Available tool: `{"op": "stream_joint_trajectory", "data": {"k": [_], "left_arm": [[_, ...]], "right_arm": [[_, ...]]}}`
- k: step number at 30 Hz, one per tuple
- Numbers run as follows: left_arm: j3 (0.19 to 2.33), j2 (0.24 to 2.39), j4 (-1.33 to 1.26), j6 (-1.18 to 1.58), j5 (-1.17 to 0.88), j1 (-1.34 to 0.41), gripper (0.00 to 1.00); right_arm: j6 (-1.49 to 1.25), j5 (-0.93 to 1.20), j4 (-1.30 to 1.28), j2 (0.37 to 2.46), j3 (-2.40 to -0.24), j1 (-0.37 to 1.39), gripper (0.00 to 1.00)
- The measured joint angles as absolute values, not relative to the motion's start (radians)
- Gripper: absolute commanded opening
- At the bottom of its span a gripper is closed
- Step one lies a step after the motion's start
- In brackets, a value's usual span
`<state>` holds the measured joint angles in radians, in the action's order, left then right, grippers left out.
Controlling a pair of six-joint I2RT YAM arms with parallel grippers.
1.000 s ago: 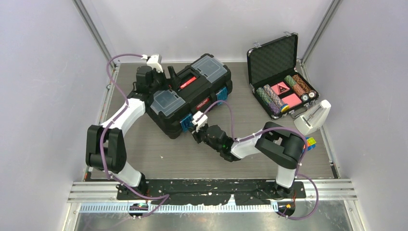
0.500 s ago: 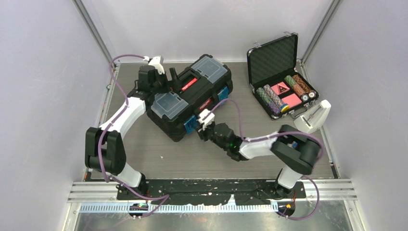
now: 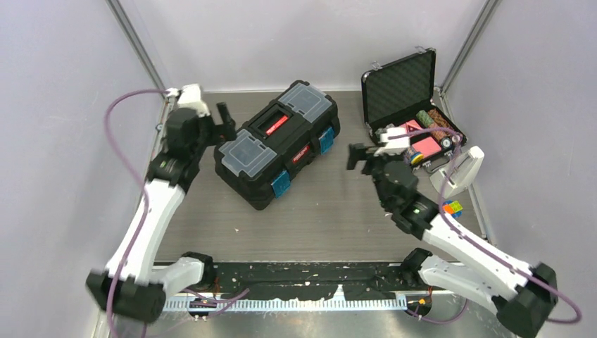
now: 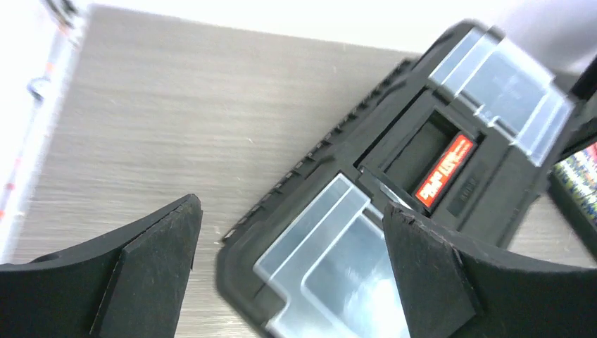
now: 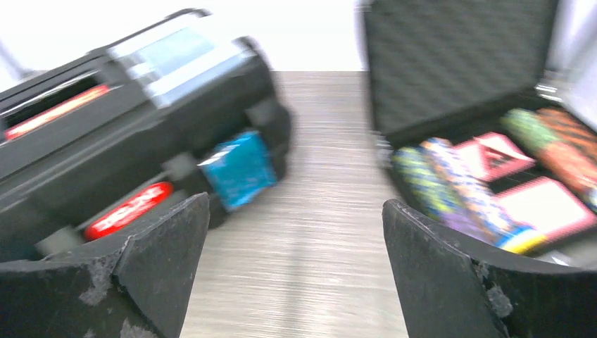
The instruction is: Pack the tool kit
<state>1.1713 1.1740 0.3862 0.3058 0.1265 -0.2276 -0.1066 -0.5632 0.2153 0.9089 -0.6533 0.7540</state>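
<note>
The tool kit [image 3: 284, 141] is a black toolbox lying slantwise mid-table with its lid down. It has two clear-lidded compartments [image 3: 246, 152], a red handle label [image 3: 274, 125] and blue latches [image 3: 280, 184]. My left gripper [image 3: 225, 122] hangs open just off the box's left end. In the left wrist view this gripper [image 4: 290, 210] frames the near clear lid [image 4: 331, 260] without touching it. My right gripper [image 3: 355, 158] is open and empty above bare table, between the box and the chip case. In its own view the right gripper [image 5: 296, 205] has a blue latch [image 5: 239, 169] ahead on the left. No loose hand tools show.
An open foam-lined black case [image 3: 403, 83] with poker chips [image 3: 396, 144] stands at the back right, close behind my right gripper. A white holder [image 3: 459, 171] and a small multicoloured cube [image 3: 452, 208] lie by the right wall. Enclosure walls border the table.
My right gripper let go at the box's front blue latch, opened, and swung right towards the chip case. My left gripper pulled back from the handle area to the box's left end.
</note>
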Motion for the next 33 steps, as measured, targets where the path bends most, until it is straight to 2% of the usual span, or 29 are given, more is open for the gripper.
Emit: {"op": "stream_joint_trajectory", "data": {"k": [3, 8, 15, 23, 33], "left_arm": [[1.090, 0.930, 0.362, 0.266, 0.176, -0.226, 1.00], [0.908, 0.565, 0.279, 0.205, 0.210, -0.226, 1.00], [0.677, 0.257, 0.214, 0.147, 0.221, -0.227, 1.00], [0.514, 0.072, 0.135, 0.092, 0.215, -0.227, 1.00], [0.489, 0.068, 0.097, 0.072, 0.208, -0.227, 1.00]], "right_arm": [[-0.110, -0.707, 0.051, 0.758, -0.657, 0.704, 0.95], [-0.072, -0.902, -0.084, 0.514, -0.656, 0.691, 0.95], [0.028, -1.069, -0.098, 0.259, -0.611, 0.688, 0.95], [0.209, -1.125, -0.047, 0.183, -0.564, 0.687, 0.95], [0.382, -1.133, 0.152, 0.137, -0.419, 0.684, 0.95]]}}
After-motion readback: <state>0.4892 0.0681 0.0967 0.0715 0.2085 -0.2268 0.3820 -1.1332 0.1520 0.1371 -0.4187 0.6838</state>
